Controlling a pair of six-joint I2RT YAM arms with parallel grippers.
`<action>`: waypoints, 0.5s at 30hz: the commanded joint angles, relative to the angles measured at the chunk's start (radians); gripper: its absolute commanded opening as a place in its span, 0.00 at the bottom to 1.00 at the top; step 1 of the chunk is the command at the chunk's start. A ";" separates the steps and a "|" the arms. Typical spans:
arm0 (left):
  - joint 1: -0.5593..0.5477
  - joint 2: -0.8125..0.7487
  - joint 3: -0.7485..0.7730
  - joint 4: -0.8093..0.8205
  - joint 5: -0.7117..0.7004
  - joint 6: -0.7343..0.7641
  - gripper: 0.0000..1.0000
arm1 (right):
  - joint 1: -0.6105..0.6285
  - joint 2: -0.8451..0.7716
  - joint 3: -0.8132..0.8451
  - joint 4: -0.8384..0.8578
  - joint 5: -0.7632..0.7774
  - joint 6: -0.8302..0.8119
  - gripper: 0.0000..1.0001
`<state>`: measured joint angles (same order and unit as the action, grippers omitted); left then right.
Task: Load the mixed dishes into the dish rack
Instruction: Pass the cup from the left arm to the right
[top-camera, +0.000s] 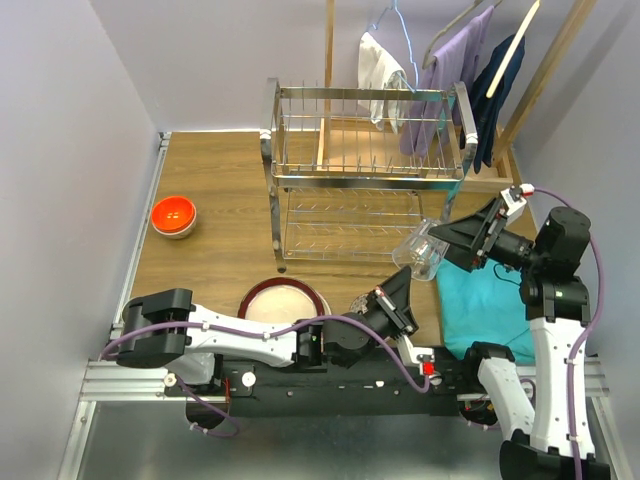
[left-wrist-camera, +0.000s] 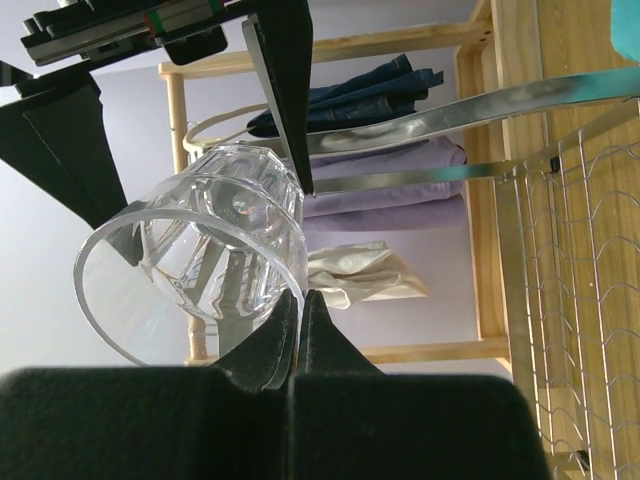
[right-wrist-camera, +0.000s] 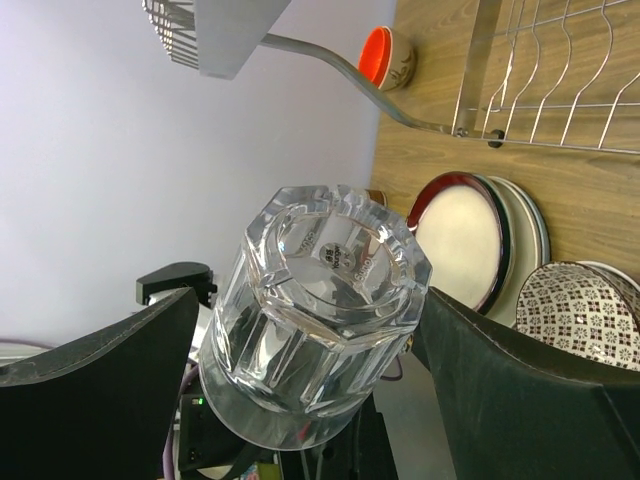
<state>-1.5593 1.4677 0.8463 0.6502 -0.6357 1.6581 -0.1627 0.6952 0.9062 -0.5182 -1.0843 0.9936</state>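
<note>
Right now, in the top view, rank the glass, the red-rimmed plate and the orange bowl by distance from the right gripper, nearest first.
1. Glass, between the right gripper's open fingers.
2. Plate, near edge, centre-left.
3. Orange bowl, far left.

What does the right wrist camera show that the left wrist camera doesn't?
Only the right wrist view: the orange bowl, the stacked plates and a patterned bowl, all on the table. Only the left wrist view: clothes hanging on the wooden stand. Both: the glass up close and part of the rack.
</note>
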 joint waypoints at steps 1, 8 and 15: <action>0.001 0.022 0.030 0.052 0.008 0.034 0.00 | 0.006 0.006 0.010 0.007 0.012 -0.007 0.96; -0.002 -0.001 0.005 0.084 0.016 0.049 0.00 | 0.006 -0.008 -0.052 0.084 0.043 -0.019 0.81; -0.008 -0.026 -0.019 0.100 0.030 0.049 0.05 | 0.006 -0.011 -0.076 0.142 0.057 -0.052 0.63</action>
<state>-1.5566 1.4830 0.8337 0.6758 -0.6395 1.6703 -0.1627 0.6903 0.8513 -0.4572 -1.0672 0.9977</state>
